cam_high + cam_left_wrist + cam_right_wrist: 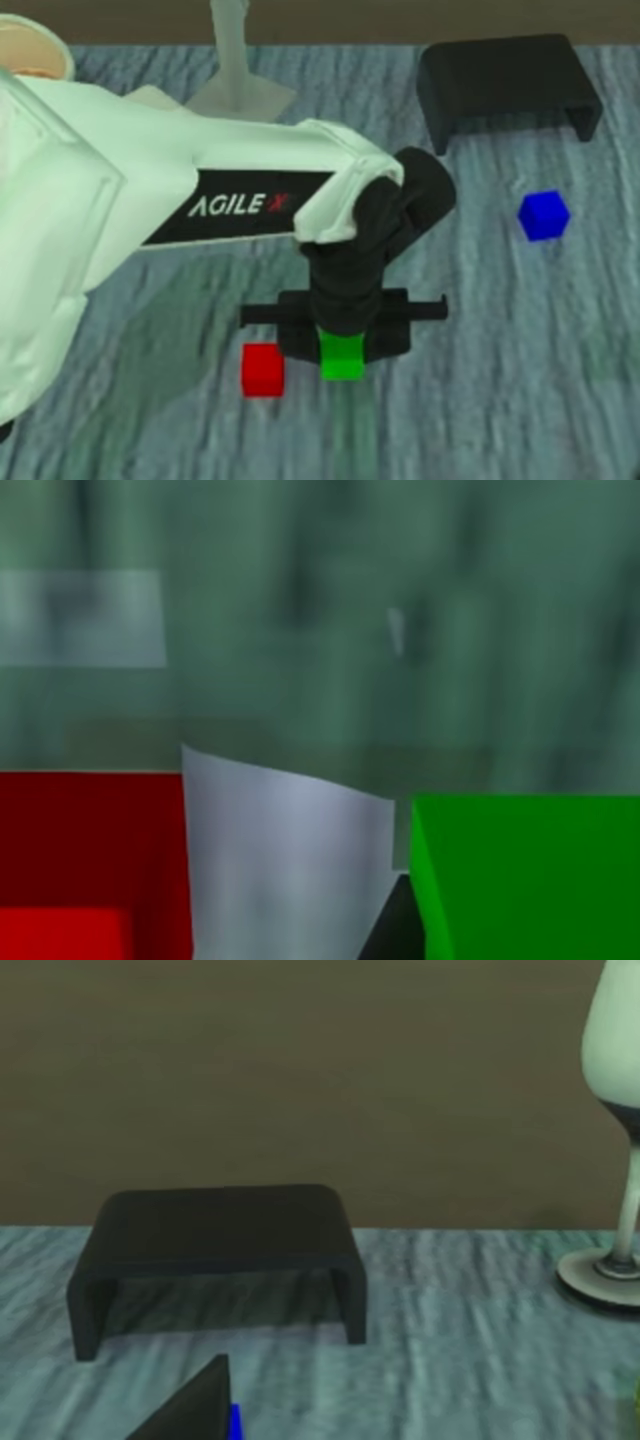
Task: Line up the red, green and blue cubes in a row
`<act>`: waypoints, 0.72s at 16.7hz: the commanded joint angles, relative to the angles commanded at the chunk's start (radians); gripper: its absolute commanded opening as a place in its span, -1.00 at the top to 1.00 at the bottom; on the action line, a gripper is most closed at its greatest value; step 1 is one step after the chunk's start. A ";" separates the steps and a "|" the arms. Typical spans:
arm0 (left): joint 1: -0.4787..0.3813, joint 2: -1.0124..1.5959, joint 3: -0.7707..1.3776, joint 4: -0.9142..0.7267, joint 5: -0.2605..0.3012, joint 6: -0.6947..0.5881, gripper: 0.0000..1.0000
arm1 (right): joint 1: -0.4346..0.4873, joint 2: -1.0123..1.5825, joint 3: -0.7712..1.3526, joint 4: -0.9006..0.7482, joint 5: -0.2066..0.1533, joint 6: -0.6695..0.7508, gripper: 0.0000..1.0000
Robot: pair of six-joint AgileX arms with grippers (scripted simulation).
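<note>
Our left gripper (342, 352) hung over the green cube (341, 357), fingers around it, we couldn't tell how tightly; red cube (263, 369) at its 9 o'clock, blue cube (543, 215) at 2 o'clock.

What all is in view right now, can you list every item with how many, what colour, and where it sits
red cube: one, bright red, on the table near the front, just left of the green cube, apart from it.
green cube: one, bright green, near the front centre, right under the left gripper.
blue cube: one, deep blue, alone on the right side of the table.
black stand: one, dark, bridge-shaped, at the back right.
goblet: one, pale, stemmed, at the back, left of centre.
cup: one, pale, only partly in view at the back left corner.
table: one, streaked grey-green.
left gripper: one, black on a white arm, down over the green cube.
right arm: not seen in the top view.
</note>
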 joint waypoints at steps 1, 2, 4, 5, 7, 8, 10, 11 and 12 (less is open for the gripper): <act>0.000 0.000 0.000 0.000 0.000 0.000 0.25 | 0.000 0.000 0.000 0.000 0.000 0.000 -1.00; 0.000 0.000 0.000 0.000 0.000 0.000 0.10 | 0.000 0.000 0.000 0.000 0.000 0.000 -1.00; 0.000 0.000 0.000 0.000 0.000 0.000 -0.21 | 0.000 0.000 0.000 0.000 0.000 0.000 -1.00; 0.000 0.000 0.000 0.000 0.000 0.000 -0.36 | 0.000 0.000 0.000 0.000 0.000 0.000 -1.00; 0.000 0.000 0.000 0.000 0.000 0.000 -0.66 | 0.000 0.000 0.000 0.000 0.000 0.000 -1.00; 0.000 0.000 0.000 0.000 0.000 0.000 -0.81 | 0.000 0.000 0.000 0.000 0.000 0.000 -1.00; 0.000 0.000 0.000 0.000 0.000 0.000 -1.00 | 0.000 0.000 0.000 0.000 0.000 0.000 -1.00; 0.000 0.000 0.000 0.000 0.000 0.000 -1.00 | 0.000 0.000 0.000 0.000 0.000 0.000 -1.00; 0.000 0.000 0.000 0.000 0.000 0.000 -1.00 | 0.000 0.000 0.000 0.000 0.000 0.000 -1.00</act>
